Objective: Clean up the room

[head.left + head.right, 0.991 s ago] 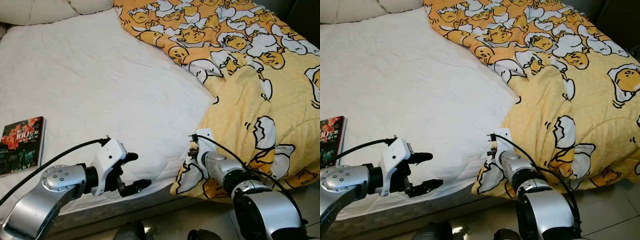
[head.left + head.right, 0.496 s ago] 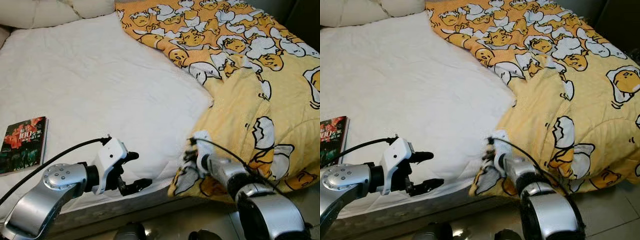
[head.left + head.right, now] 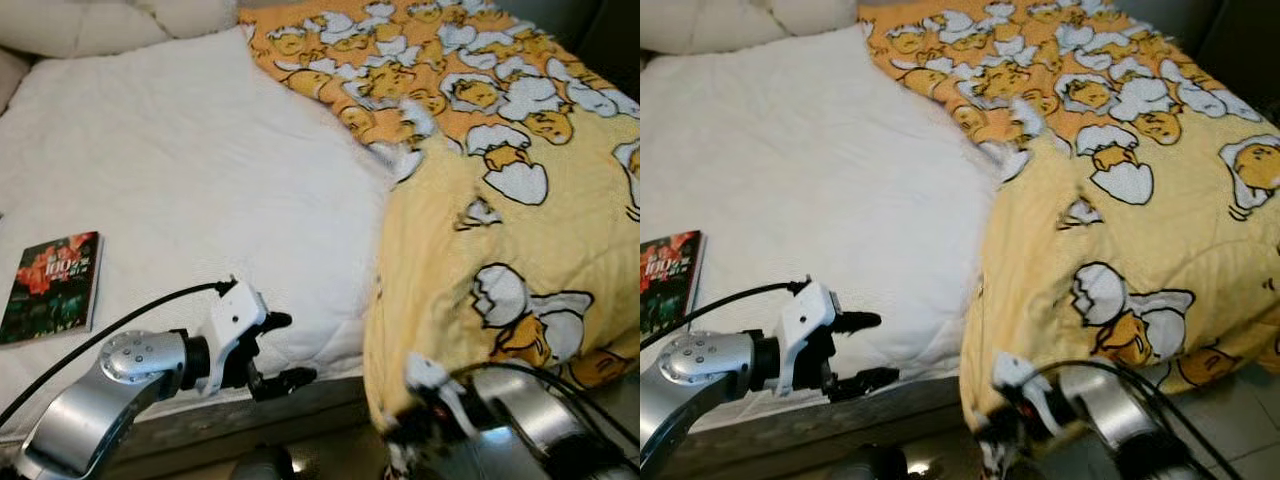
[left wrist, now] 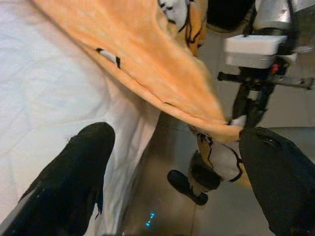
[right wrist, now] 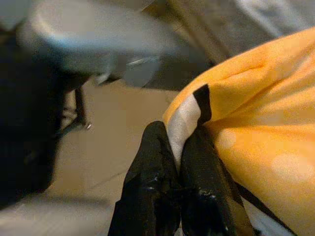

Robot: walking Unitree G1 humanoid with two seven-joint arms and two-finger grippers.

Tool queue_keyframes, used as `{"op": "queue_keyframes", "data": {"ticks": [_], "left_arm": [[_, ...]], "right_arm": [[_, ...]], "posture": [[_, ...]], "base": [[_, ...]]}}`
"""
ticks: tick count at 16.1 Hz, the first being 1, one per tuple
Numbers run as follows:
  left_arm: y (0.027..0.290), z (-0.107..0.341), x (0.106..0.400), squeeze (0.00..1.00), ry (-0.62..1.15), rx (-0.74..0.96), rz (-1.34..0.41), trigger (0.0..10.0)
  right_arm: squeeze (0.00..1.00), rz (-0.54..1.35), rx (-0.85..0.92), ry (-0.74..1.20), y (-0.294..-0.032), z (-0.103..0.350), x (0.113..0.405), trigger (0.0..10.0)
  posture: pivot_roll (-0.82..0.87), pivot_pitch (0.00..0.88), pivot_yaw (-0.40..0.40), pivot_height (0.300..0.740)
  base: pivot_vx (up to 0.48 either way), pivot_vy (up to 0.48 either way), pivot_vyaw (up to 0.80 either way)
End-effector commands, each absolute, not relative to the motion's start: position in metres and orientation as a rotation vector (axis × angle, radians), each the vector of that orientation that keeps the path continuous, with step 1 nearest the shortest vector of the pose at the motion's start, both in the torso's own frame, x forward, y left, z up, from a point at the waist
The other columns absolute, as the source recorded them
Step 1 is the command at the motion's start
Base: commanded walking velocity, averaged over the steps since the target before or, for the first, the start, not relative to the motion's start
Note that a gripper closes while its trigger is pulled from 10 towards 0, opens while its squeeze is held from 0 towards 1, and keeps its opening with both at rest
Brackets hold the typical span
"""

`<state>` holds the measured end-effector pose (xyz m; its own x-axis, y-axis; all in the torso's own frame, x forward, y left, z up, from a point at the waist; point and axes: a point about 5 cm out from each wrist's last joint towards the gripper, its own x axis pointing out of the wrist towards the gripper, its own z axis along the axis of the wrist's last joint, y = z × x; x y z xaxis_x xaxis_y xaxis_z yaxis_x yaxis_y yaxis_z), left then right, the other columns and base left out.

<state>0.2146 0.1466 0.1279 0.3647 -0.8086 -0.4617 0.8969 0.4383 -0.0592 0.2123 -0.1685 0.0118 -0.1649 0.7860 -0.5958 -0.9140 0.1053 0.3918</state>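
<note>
Right tool [image 5: 179, 162] clamped on the yellow duvet's [image 3: 500, 200] corner hem, off the bed's [image 3: 180, 170] foot edge. Keep tension, pull evenly over the white sheet. Left tool [image 3: 275, 350] wide, idle beside the duvet.

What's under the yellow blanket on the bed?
The yellow blanket lies on the white mattress cover, which runs under its edge. Anything else beneath is covered. The right gripper pinches its corner.

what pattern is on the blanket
Yellow-orange blanket with cartoon eggs in cracked white shells, clearest in the right eye view.
</note>
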Motion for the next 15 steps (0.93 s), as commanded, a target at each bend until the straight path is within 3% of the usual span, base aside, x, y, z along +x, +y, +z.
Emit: {"op": "queue_keyframes", "data": {"ticks": [1,2,3,4,12,15], "left_arm": [[0.145,0.128,0.211,0.00,0.470,0.215,-1.129,10.0],[0.143,0.127,0.212,0.00,0.471,0.215,-1.126,10.0],[0.142,0.126,0.215,0.00,0.466,0.214,-1.119,10.0],[0.141,0.125,0.216,0.00,0.463,0.214,-1.116,10.0],[0.140,0.125,0.225,0.00,0.444,0.211,-1.090,10.0],[0.141,0.124,0.225,0.00,0.441,0.220,-1.085,10.0]], "right_arm": [[0.00,1.567,-0.220,0.841,-0.163,0.017,0.211,0.0],[0.00,1.474,-0.282,0.841,-0.169,0.013,0.212,10.0],[0.00,1.324,-0.314,0.830,-0.170,0.009,0.220,10.0],[1.00,1.228,-0.298,0.821,-0.170,0.008,0.225,10.0],[1.00,1.135,-0.236,0.777,-0.164,0.026,0.208,10.0],[1.00,0.939,-0.277,0.684,-0.162,0.036,0.233,10.0]], "posture": [[0.05,0.081,0.086,0.740],[0.04,0.080,0.087,0.740],[0.04,0.079,0.088,0.740],[0.04,0.077,0.088,0.740],[0.02,0.065,0.092,0.740],[0.02,0.067,0.094,0.740]], "base": [[0.000,0.000,0.00],[0.000,0.000,0.00],[0.000,0.000,0.00],[0.000,0.000,0.00],[0.000,0.000,0.00],[0.000,0.000,0.00]]}}
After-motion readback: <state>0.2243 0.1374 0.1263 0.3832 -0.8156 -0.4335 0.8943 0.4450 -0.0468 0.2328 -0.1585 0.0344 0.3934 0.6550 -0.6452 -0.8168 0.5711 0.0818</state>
